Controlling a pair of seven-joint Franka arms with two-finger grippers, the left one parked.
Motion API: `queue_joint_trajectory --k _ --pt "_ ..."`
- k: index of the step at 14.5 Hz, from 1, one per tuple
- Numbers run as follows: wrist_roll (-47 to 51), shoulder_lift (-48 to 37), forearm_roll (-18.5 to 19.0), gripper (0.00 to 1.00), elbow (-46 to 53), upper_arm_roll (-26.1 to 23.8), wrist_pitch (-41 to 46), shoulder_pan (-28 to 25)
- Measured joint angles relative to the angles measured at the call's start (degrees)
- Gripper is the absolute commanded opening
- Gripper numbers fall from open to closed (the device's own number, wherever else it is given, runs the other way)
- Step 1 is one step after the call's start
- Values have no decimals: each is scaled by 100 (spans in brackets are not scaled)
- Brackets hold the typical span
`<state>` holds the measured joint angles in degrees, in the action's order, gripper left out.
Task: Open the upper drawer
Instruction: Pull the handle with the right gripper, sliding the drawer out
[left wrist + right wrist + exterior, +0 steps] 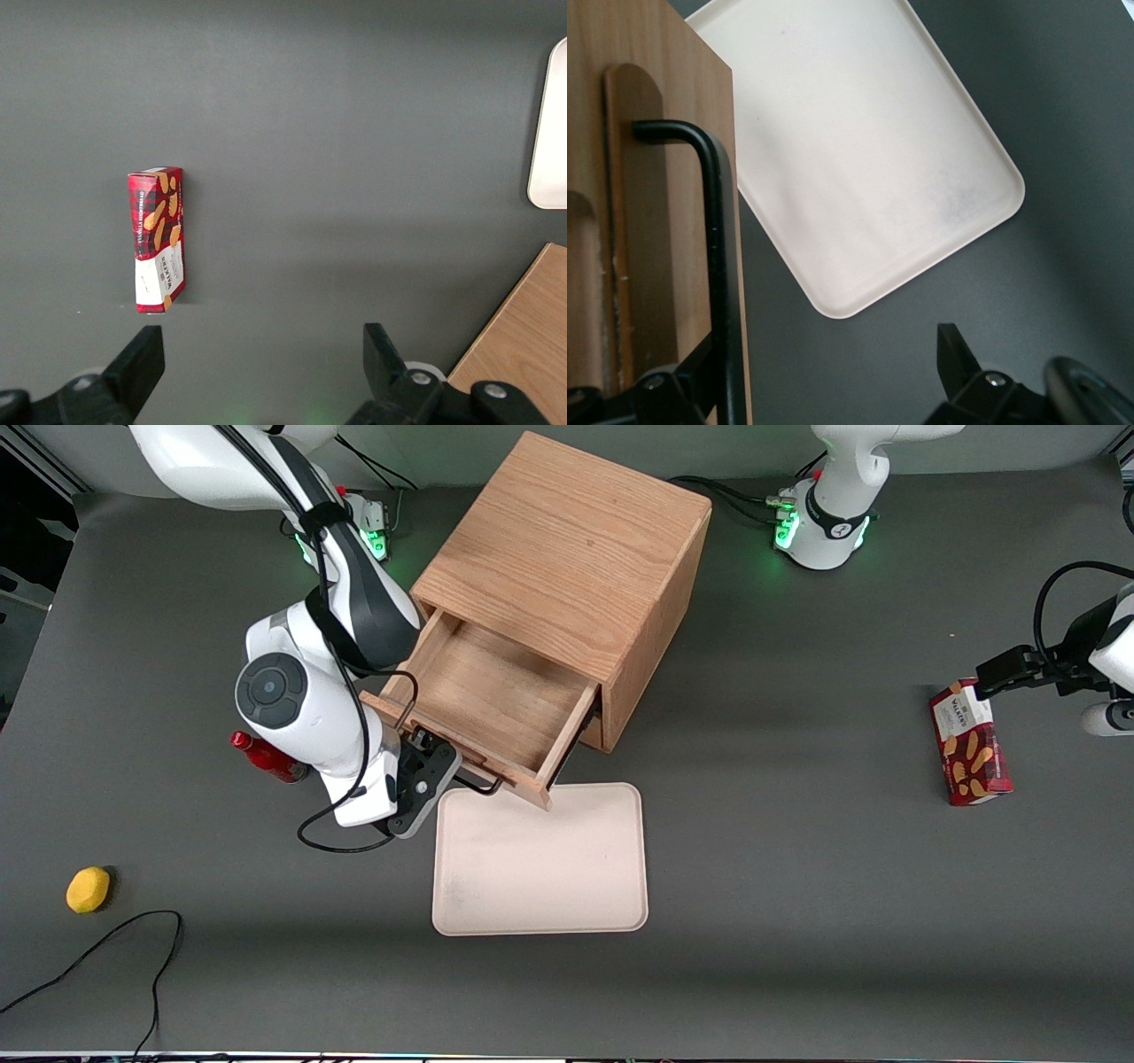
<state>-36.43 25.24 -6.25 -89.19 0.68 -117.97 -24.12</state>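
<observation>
The oak cabinet [567, 540] stands at the back middle of the table. Its upper drawer [496, 700] is pulled well out, and its wooden inside shows bare. The thin black bar handle [474, 781] runs along the drawer front [656, 88]. My gripper [432, 760] sits at the handle's end, toward the working arm's end of the table. In the right wrist view the gripper [828, 354] is open and wide. The handle [716, 248] passes close by one finger [691, 367], while the other finger [952, 350] hangs over bare table. The lower drawer is hidden under the upper one.
A pale tray [540, 859] lies in front of the drawer, its edge just under the drawer front. A red bottle [266, 755] stands beside my arm. A yellow fruit [88, 889] and a black cable [115, 948] lie nearer the camera. A red biscuit box [969, 742] lies toward the parked arm's end.
</observation>
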Motion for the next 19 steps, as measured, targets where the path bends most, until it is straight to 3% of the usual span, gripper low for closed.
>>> queue_joint_trajectory --k 8,19 --pt "178 129 -14 100 216 29 33 54" --pt "234 474 -14 100 845 57 732 105"
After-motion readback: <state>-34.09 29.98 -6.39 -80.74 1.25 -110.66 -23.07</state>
